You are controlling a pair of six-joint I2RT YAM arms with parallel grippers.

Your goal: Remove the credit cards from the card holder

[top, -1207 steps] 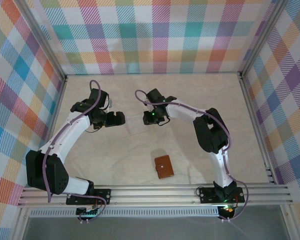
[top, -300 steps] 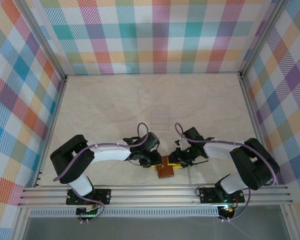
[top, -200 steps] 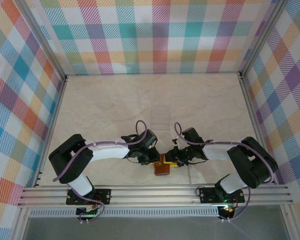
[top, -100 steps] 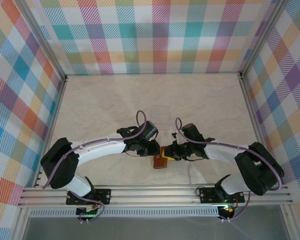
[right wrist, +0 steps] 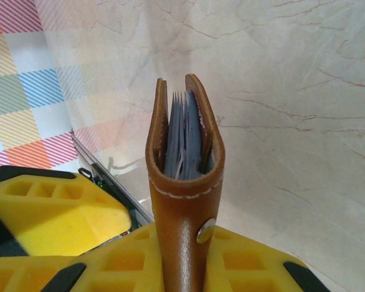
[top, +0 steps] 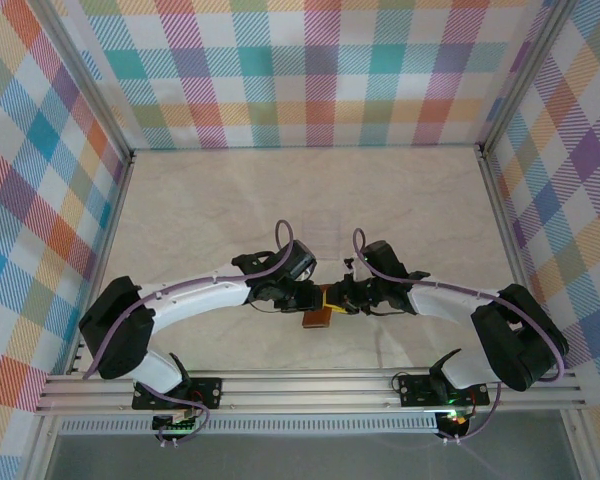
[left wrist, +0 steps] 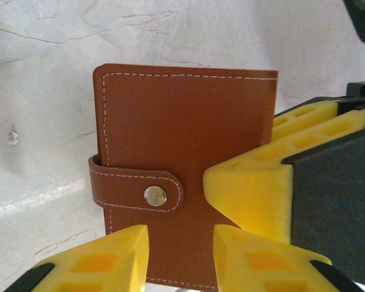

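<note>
Left tool (top: 308, 299) and right tool (top: 341, 299) have swung in from the far middle of the surface (top: 210, 200) toward its near edge since six seconds back. The card holder (top: 317, 317), then lying flat and alone, is now up on edge between them, a little farther from the near rail than half a second ago. The right tool is closed on it: its yellow pads press both leather faces at the spine end, and the open end points away from the wrist. The left tool is partly open and grips nothing. In the left wrist view its two fingers sit in front of the brown face, just below the snap tab (left wrist: 137, 187), which is buttoned. Through the open end a tight pack of grey-blue edges shows — cards (right wrist: 181, 137) and lining, hard to tell apart. So the pick-up looks done and the rest is left — the tab has to be unsnapped, the holder opened, and each card drawn out. No card looks to be out yet.
</note>
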